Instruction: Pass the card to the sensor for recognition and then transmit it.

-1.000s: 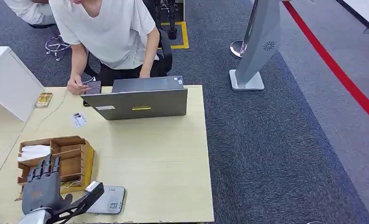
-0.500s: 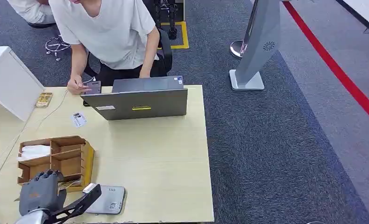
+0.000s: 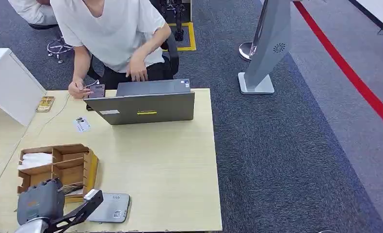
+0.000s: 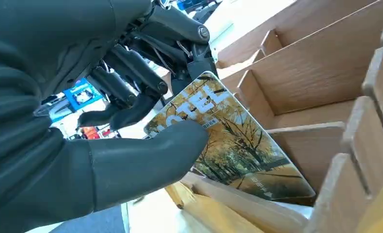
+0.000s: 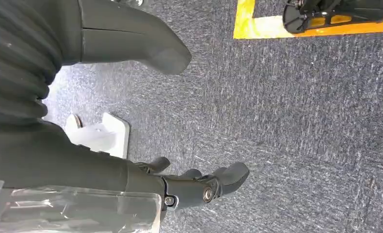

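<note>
A card [image 4: 228, 141] printed with autumn trees stands tilted in the near compartment of the wooden organizer [image 3: 90, 170] at the table's front left. My left hand [image 4: 107, 121] pinches the card's upper end, thumb on its printed face and dark fingers behind it. From the head view the left hand [image 3: 39, 201] is curled over that compartment, with an edge of the card [image 3: 72, 188] showing beside it. The grey flat sensor [image 3: 111, 207] lies on the table just right of the hand. My right hand [image 5: 58, 145] hangs over the carpet with fingers apart, holding nothing.
A grey laptop [image 3: 146, 104] stands at the table's far edge, with a person in a white shirt [image 3: 112, 34] behind it. A white box [image 3: 7, 85] sits at far left, a small label [image 3: 81, 124] near it. A grey kiosk stand [image 3: 267, 48] is on the carpet.
My left hand has drawn back from above the organizer to its near compartment and curled its fingers onto the card. The person has lifted one hand from behind the laptop.
</note>
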